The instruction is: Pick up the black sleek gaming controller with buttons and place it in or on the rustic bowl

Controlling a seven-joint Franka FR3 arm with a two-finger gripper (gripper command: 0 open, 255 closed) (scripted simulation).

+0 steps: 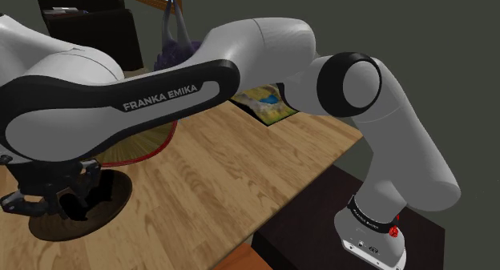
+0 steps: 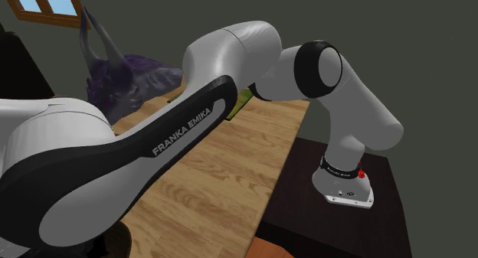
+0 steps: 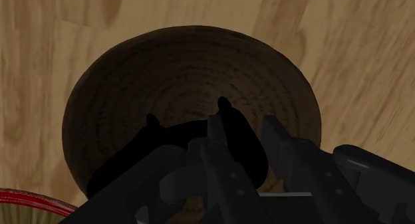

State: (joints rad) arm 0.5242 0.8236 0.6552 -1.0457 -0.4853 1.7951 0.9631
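While over bowl [image 3: 120, 76], ctrlr [image 3: 159, 141] in gripper [image 3: 241, 141].

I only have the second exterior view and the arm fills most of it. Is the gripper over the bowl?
Observer: Yes. In the wrist view the dark brown bowl lies directly beneath the gripper.
Operator: Is it holding anything?
Observer: The fingers clasp the black controller, above the bowl's inside.
Operator: Anything beside the bowl?
Observer: A red-rimmed round mat lies next to it on the wooden table.
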